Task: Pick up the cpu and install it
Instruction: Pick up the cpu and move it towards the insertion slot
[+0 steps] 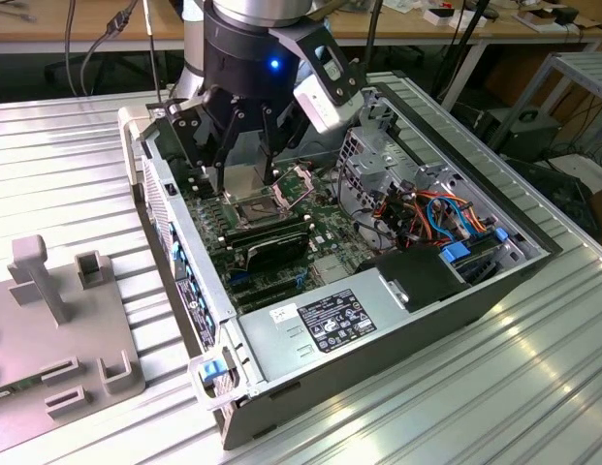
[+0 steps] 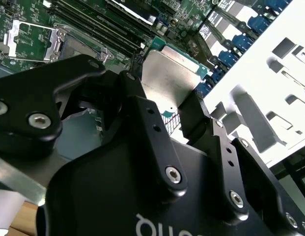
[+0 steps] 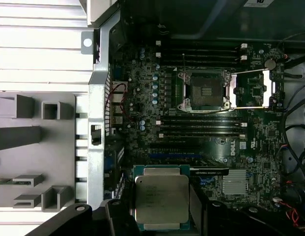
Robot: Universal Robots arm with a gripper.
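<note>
Exterior view: I see the pincer (image 1: 244,172) inside the open computer case (image 1: 533,254), which lies on the ribbed metal surface (image 1: 494,387). The pincer is closed to the width of the cpu (image 1: 242,177) and clamps it by two opposite edges. The cpu hangs over the motherboard (image 1: 320,228), close to the socket (image 1: 259,206). From this view I cannot tell whether it touches anything beneath it. A grey fixture block (image 1: 58,320) stands on the surface at the exterior view's left, beside the case. The power supply (image 1: 330,320) occupies the near end of the case.

In the first wrist view the cpu (image 3: 161,199) presents its dull silver-grey top to the camera. The socket (image 3: 205,91) lies apart from it, on the far side of the memory slots (image 3: 201,129). The socket's contact field is exposed, and its hinged metal plate (image 3: 250,88) is swung open to one side.

In the second wrist view the black fingers (image 2: 137,98) bear on both sides of the cpu (image 2: 169,81). Its green edge shows at the far end. The socket (image 2: 76,46) sits further along the board, well clear of the chip.
</note>
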